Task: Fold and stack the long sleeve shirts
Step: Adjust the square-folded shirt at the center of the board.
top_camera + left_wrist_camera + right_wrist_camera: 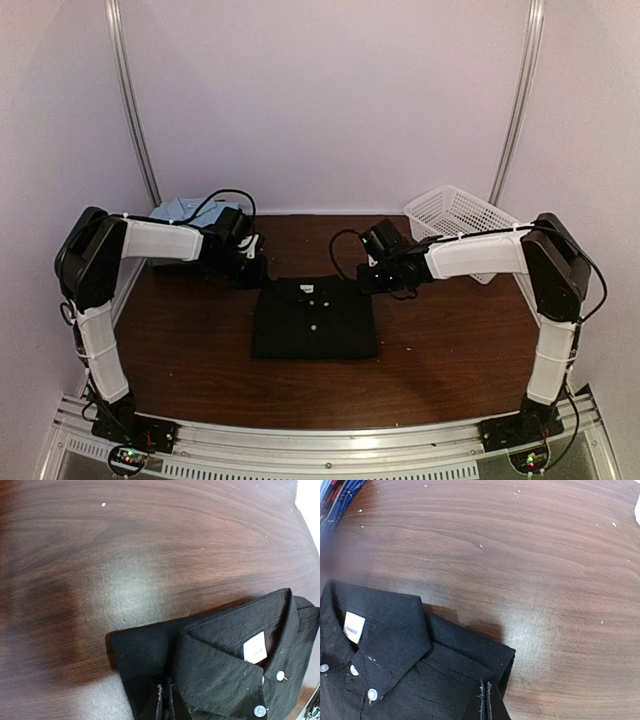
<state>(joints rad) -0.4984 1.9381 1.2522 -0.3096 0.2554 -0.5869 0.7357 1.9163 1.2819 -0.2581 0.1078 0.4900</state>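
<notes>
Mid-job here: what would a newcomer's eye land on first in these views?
The folded black shirt at the centre of the table, collar toward the far wall. The left gripper and right gripper each pinch one of its far corners. A light blue shirt sits far left, a white basket far right.

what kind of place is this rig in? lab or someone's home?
Likely a lab test cell, not a home: bare white walls, left arm and right arm bolted to an aluminium rail at the edge of a wooden table, a folded black shirt and mesh basket as props.
</notes>
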